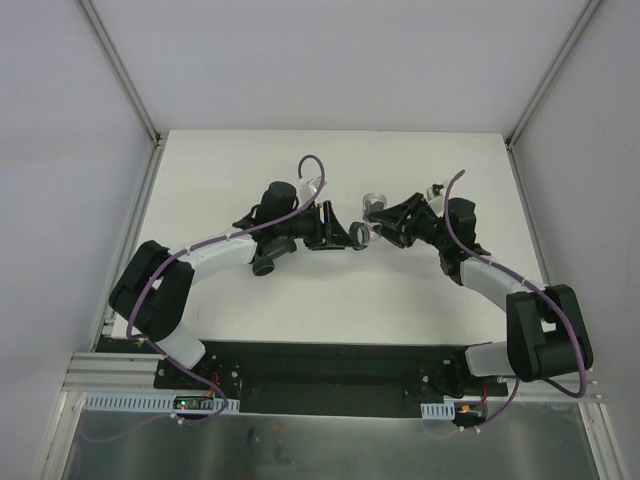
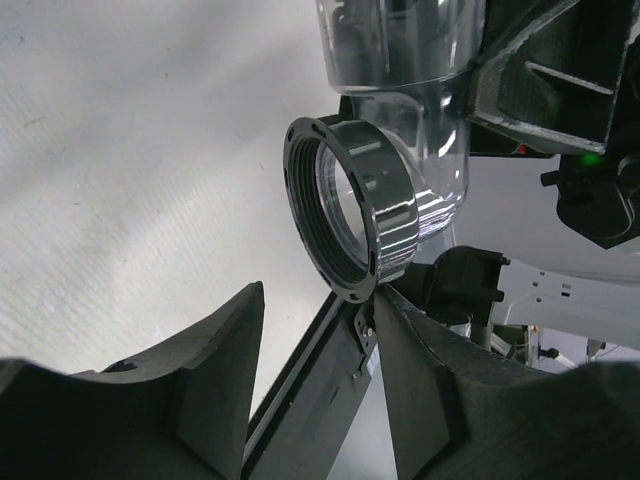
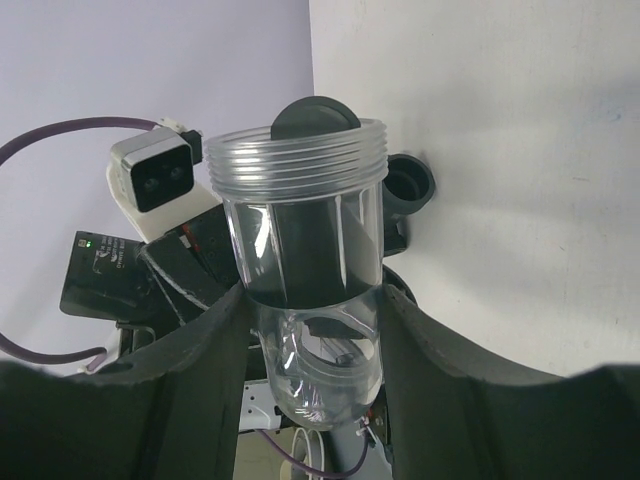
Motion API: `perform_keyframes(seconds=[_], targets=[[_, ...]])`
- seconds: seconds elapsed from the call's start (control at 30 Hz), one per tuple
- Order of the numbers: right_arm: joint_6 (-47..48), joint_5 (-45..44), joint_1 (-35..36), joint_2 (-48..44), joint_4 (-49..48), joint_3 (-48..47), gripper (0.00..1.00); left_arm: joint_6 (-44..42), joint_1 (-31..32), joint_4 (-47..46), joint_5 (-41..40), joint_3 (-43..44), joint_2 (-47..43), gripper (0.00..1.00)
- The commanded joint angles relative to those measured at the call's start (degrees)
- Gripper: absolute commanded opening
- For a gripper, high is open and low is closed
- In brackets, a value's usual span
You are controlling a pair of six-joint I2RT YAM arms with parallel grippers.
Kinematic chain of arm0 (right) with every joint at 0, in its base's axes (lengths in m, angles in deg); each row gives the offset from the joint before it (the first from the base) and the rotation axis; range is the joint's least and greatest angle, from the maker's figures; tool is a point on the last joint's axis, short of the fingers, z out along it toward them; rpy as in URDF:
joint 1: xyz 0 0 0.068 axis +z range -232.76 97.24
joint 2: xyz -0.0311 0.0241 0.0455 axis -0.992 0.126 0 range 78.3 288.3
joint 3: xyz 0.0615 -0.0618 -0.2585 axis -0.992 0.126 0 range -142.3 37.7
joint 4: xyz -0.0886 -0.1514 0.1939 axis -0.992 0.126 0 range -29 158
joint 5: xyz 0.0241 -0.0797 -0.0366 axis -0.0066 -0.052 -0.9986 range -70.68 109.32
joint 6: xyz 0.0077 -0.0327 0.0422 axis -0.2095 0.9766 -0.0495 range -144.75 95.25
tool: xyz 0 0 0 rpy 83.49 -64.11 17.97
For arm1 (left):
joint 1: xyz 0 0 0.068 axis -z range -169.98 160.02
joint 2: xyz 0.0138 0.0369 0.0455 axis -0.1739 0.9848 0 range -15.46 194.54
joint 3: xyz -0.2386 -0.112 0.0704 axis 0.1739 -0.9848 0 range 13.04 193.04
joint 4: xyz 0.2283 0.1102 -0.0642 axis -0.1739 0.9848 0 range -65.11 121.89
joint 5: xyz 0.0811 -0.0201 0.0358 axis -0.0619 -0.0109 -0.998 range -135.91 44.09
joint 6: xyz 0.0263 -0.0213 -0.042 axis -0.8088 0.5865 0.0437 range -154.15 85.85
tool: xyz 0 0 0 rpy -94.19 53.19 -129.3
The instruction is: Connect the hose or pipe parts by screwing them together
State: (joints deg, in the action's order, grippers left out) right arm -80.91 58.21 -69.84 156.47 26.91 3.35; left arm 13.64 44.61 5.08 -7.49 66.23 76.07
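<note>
While clamped, fitting between right jaws

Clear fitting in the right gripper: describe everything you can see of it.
The clear fitting is a see-through plastic tube with a side branch. Its open end has outer threads with nothing screwed on. The branch carries a dark grey ribbed collar. The right gripper clamps the tube's middle and holds it over the table. The left gripper is open just below the collar; whether it touches is unclear.
</note>
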Motion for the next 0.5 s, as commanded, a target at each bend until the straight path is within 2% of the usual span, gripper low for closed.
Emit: perform_keyframes(seconds=[0.0, 0.13, 0.27, 0.3, 0.33, 0.47], targets=[[-0.97, 2.15, -0.36, -0.12, -4.41, 0.33, 0.38, 1.25, 0.74, -6.29, 1.58, 1.04, -0.56, 0.49], [-0.88, 2.24, -0.45, -0.04, -4.41, 0.07, 0.38, 1.25, 0.66, -7.52, 0.87, 0.34, -1.09, 0.52], [-0.97, 2.33, -0.45, 0.14, -4.50, 0.16, 0.37, 1.43, 0.74, -7.52, 1.58, 1.30, 0.49, 0.45], [-0.97, 2.33, -0.45, 0.05, -4.50, 0.07, 0.37, 1.43, 0.66, -7.52, 1.66, 1.39, 0.84, 0.40], [-0.97, 2.33, -0.45, 0.05, -4.50, 0.16, 0.37, 1.34, 0.66, -7.52, 1.93, 1.48, 1.37, 0.29], [-0.88, 2.33, -0.97, 0.05, -4.59, 1.12, 0.37, 0.82, 0.74, -5.42, 0.35, 0.86, 1.38, 0.06]])
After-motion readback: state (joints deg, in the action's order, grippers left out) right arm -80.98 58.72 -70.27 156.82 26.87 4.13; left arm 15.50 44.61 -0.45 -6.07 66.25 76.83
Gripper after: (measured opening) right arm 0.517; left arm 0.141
